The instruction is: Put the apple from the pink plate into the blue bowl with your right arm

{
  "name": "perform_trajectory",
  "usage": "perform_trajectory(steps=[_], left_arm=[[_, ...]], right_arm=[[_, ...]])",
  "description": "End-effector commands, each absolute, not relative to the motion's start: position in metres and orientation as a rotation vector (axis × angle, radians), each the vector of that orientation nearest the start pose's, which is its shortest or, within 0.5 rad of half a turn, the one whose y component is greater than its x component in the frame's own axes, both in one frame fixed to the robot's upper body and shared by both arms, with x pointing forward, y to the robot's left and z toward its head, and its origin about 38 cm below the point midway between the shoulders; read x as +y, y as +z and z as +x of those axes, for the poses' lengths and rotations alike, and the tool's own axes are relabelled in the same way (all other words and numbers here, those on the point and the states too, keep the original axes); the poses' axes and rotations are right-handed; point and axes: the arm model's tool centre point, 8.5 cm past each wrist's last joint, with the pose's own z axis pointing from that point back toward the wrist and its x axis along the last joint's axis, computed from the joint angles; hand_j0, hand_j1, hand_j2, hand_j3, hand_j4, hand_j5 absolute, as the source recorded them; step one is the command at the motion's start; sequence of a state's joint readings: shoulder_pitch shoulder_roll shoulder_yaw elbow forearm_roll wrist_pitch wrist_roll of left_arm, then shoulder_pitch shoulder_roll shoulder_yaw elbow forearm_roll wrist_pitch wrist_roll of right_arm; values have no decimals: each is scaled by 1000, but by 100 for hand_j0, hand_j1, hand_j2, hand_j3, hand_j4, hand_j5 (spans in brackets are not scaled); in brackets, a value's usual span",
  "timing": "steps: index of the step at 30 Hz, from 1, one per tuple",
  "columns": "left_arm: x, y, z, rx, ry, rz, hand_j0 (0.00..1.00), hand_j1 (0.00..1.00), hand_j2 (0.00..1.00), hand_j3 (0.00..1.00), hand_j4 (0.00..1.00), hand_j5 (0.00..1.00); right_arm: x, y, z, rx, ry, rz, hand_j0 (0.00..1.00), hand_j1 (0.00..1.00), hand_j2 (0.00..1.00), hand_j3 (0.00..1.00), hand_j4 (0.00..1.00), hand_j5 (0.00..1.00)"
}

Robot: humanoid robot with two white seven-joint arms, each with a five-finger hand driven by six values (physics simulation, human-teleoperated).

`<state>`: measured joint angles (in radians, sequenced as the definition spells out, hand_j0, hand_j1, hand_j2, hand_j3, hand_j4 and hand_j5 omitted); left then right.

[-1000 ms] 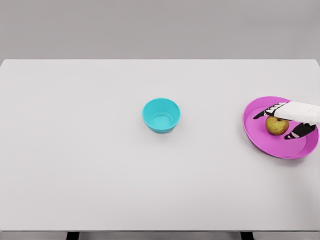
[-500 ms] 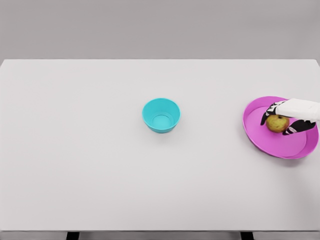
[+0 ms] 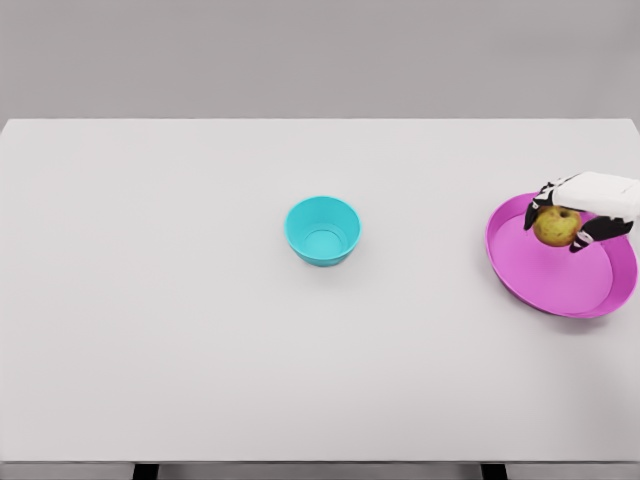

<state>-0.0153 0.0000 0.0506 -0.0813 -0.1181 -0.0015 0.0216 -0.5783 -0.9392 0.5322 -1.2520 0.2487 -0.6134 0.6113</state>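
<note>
White table (image 3: 200, 350) fills most of the frame, from the left edge to the right edge, and behind it at the top there is a plain grey wall (image 3: 320, 50). Near the middle of the frame stands the blue bowl (image 3: 322, 230), upright, its colour more turquoise than blue, and nothing lies inside it. At the right side of the frame, a little above the middle height, lies the pink plate (image 3: 560, 290), just inside the right edge of the picture. The right hand (image 3: 580, 205) comes in from the right edge, white with dark fingers (image 3: 540, 205), and these fingers are curled around the apple (image 3: 556, 226), clamped on it from above and from both sides. The apple is yellow-green with a brownish part, and it sits over the upper left part of the plate, close to its far rim; whether it touches the plate surface I cannot tell from this view. The bowl and the plate are well apart, with bare table between them. Two dark table legs (image 3: 146, 470) show at the bottom edge.
</note>
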Motion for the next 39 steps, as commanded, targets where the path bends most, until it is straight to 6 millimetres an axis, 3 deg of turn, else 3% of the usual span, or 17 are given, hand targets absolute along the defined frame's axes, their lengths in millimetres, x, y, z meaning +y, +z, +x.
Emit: perform_trajectory(steps=[1, 8, 20, 33, 39], left_arm=[[275, -262, 38, -94, -71, 116, 100, 100, 100, 100, 100, 100], [275, -262, 39, -96, -71, 116, 100, 100, 100, 100, 100, 100], [275, -262, 39, -96, -71, 116, 100, 100, 100, 100, 100, 100], [275, -262, 39, -96, -71, 116, 100, 100, 100, 100, 100, 100], [275, -262, 39, -96, -71, 116, 100, 100, 100, 100, 100, 100]], right_arm=[[-402, 202, 431, -1232, 1871, -361, 52, 52, 52, 52, 52, 52], [-389, 210, 439, -1281, 1872, -364, 52, 52, 52, 52, 52, 52], [-349, 221, 443, -1394, 1917, -333, 52, 52, 52, 52, 52, 52], [-296, 222, 446, -1529, 1939, -259, 52, 52, 52, 52, 52, 52], [-260, 223, 447, -1621, 1943, -203, 52, 52, 52, 52, 52, 52]])
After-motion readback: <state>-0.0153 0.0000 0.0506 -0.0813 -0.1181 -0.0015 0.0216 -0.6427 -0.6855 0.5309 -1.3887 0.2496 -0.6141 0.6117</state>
